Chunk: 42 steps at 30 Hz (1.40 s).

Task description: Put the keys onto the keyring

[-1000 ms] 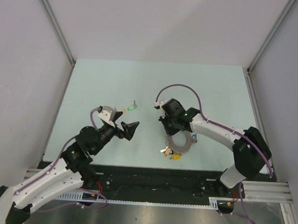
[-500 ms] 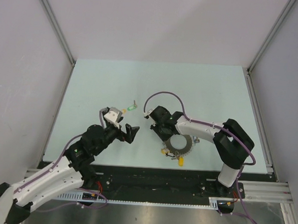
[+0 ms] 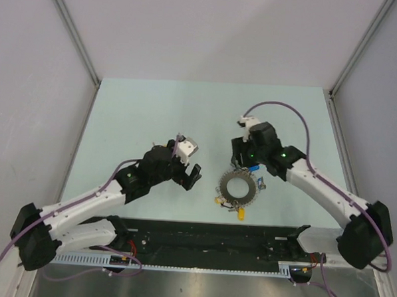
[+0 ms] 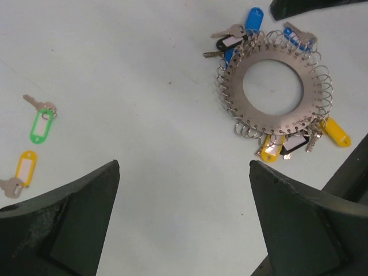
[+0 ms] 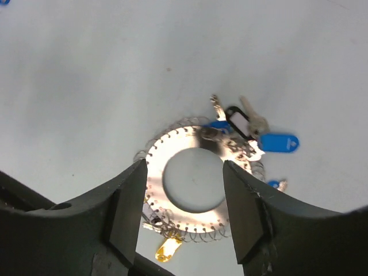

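Left gripper (image 4: 184,167) spread wide at centre frame; right gripper (image 5: 184,167) parted, hovering above the keyring (image 4: 273,125) on the surface (image 3: 134,112).

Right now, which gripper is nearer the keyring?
Right. The right gripper hangs just over the far edge of the keyring, jaws apart. The left gripper sits farther off to its left, jaws wide, not over it.

— Where's the keyring (image 3: 238,186)?
— Flat on the table (image 3: 154,106), close to its near edge, right of the middle. It's a grey metal disc fringed with small keys (image 4: 276,150) on yellow, blue and black tags.
— And the loose ones?
— The green-tagged key (image 4: 41,123) and the yellow-tagged key (image 4: 23,169) lie flat, just beside each other, well apart from it.
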{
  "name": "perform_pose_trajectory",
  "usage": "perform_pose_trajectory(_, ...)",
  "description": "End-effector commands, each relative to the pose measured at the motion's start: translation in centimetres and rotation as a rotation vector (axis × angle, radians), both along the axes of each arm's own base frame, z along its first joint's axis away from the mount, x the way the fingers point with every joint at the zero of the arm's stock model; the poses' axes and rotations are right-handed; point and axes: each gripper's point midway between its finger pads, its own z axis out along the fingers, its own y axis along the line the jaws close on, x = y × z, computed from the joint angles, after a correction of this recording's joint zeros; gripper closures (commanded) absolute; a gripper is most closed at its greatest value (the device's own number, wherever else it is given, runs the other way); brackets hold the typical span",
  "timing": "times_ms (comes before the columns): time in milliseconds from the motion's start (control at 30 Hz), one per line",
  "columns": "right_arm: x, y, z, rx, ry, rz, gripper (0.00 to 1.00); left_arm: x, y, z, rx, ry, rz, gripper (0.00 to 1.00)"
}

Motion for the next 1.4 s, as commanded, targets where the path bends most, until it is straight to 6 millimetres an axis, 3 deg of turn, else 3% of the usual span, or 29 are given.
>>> perform_pose_trajectory(0,-0.3,-2.9,-0.1,0.192,-0.004,-0.151,0.38,0.5,-2.3,0.2,0.103,-0.005,-0.127,0.02)
perform_pose_trajectory(67,-0.5,-3.8,1.2,0.270,-0.048,-0.196,0.38,0.6,-3.4,-1.1,0.153,0.009,-0.143,0.03)
perform_pose_trajectory(100,-0.5,-4.4,0.5,0.288,-0.053,-0.221,0.38,0.7,-4.0,-0.9,0.156,0.001,-0.148,0.04)
perform_pose_trajectory(200,-0.5,-5.4,0.9,0.332,-0.083,-0.266,0.38,0.9,-5.5,-2.5,0.206,0.013,-0.153,0.08)
perform_pose_trajectory(467,-1.2,-6.4,-1.1,0.311,-0.052,-0.294,0.38,0.4,-8.2,-7.0,0.314,0.113,-0.200,0.24)
perform_pose_trajectory(767,-1.5,-6.2,-1.9,0.303,-0.034,-0.278,0.38,0.0,-10.2,-9.0,0.334,0.164,-0.216,0.39)
perform_pose_trajectory(1133,-1.9,-6.3,-2.8,0.289,-0.013,-0.269,0.38,0.4,-11.8,-10.5,0.321,0.185,-0.218,0.41)
perform_pose_trajectory(1367,-2.0,-6.2,-3.0,0.286,-0.007,-0.260,0.38,0.7,-11.9,-11.6,0.343,0.197,-0.203,0.48)
